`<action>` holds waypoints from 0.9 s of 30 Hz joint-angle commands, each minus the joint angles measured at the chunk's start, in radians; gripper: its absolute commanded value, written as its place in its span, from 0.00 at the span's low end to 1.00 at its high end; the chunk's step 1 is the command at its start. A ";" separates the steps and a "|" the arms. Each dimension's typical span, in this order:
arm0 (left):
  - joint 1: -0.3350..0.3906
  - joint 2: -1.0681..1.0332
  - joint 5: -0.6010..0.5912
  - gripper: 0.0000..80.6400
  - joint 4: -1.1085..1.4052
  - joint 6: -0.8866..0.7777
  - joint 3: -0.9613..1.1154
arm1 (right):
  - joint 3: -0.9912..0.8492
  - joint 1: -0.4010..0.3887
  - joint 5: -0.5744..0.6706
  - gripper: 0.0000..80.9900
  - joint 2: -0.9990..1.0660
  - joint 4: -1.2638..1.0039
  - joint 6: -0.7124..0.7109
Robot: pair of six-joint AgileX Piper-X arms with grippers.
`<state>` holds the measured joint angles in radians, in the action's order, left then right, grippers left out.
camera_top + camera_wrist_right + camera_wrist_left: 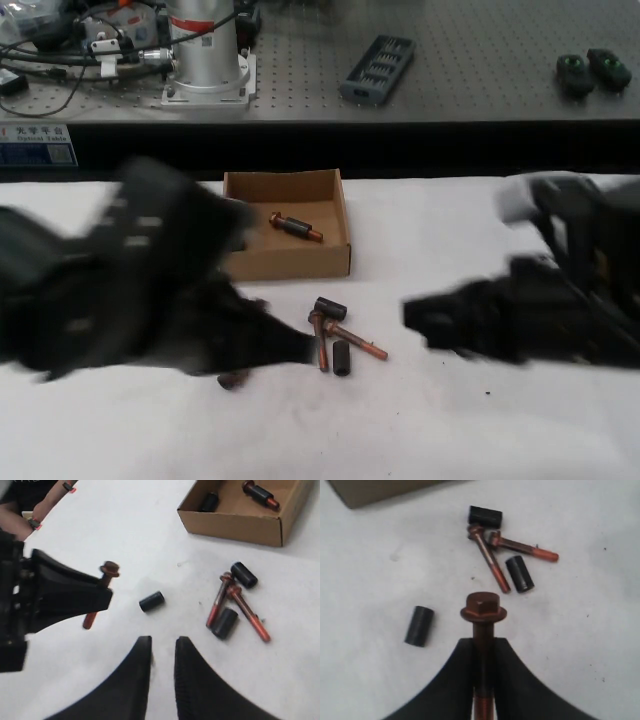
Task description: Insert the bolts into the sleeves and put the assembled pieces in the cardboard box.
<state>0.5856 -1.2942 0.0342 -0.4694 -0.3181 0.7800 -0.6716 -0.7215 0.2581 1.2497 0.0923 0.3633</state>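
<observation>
1. left end effector: was closed on a bolt, gripped along the shank; left the flanged hex head clear beyond the fingertips. Hung above the tabletop, close by the loose parts.
2. right end effector: stood parted by a narrow gap, gripping nothing. Faced the left end effector across the loose sleeve.
3. loose sleeve: lay on its side on the tabletop, apart from all other parts, between the two end effectors. Sat ahead of the right fingertips and off to one side of the held bolt, not in line with its shank. Ran its long axis flat along the tabletop and slantwise to the right fingers' line. Judged much nearer to the left end effector, yet suited only to the empty right end effector; would probably need lifting and turning end-on to the shank before insertion.
4. loose bolts: two, lay flat with heads touching and shanks spread apart, beyond the held bolt's head toward the box.
5. further sleeves: two, on their sides; one against the bolt heads, one between the shank ends.
6. cardboard box: stood beyond the loose parts, well apart from the loose sleeve. Held one assembled piece, plus a dark sleeve-like piece by a wall, too small to identify.
</observation>
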 commanded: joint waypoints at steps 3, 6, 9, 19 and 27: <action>-0.081 0.174 0.015 0.01 0.008 -0.010 -0.058 | -0.129 -0.031 -0.002 0.20 0.182 -0.008 0.100; -0.132 0.271 0.015 0.01 0.008 0.019 -0.086 | -0.228 -0.053 0.000 0.29 0.315 0.004 0.230; -0.173 0.344 0.009 0.01 -0.013 0.018 -0.095 | -0.316 -0.079 -0.033 0.34 0.415 0.084 0.386; -0.218 0.486 -0.001 0.01 -0.141 0.042 -0.095 | -0.503 -0.184 -0.258 0.33 0.561 0.322 0.709; -0.241 0.581 -0.001 0.01 -0.244 0.095 -0.095 | -0.627 -0.191 -0.209 0.33 0.665 0.407 0.803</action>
<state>0.3616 -0.7674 0.0343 -0.6982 -0.2595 0.6841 -1.2583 -0.9077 0.0426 1.8881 0.4798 1.1105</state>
